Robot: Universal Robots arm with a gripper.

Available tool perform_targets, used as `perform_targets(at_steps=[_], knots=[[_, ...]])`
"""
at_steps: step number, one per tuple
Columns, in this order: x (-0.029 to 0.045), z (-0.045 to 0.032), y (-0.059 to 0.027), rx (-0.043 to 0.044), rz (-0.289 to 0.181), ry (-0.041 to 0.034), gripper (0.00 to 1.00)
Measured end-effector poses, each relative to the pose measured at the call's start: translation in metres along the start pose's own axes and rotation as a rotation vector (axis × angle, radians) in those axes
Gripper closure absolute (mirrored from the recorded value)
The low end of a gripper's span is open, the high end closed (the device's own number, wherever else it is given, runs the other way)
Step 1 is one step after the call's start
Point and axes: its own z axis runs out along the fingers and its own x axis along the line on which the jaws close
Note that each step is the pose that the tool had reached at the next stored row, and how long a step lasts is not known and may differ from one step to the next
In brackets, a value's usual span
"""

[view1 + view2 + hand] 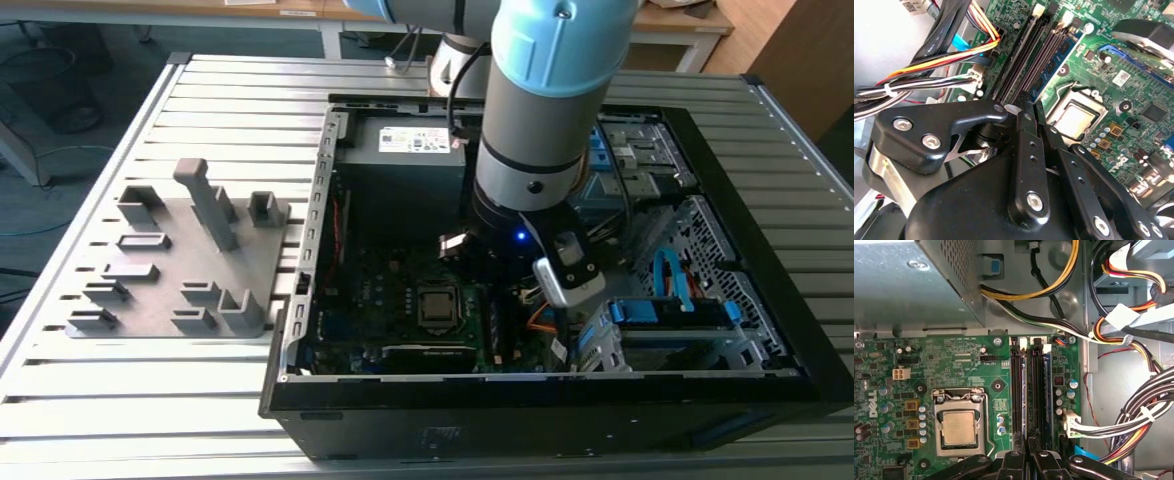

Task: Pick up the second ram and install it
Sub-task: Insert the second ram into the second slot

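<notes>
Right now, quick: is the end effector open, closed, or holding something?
End effector: closed on the second ram, which stands edge-on at the memory slots.

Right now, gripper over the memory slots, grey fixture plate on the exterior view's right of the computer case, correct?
No: in the exterior view the grey fixture plate lies on the left of the computer case. The gripper does hang over the memory slots.
</notes>
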Motion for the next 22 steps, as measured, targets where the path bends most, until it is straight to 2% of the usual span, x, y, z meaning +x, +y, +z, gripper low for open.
perform_targets(at_steps=[10, 22], knots=[[0.0004, 0.0045, 0.0049, 0.0040, 0.000, -0.0003, 0.86], [0.0006, 0.0056, 0.0078, 0.0054, -0.001, -0.0003, 0.86]])
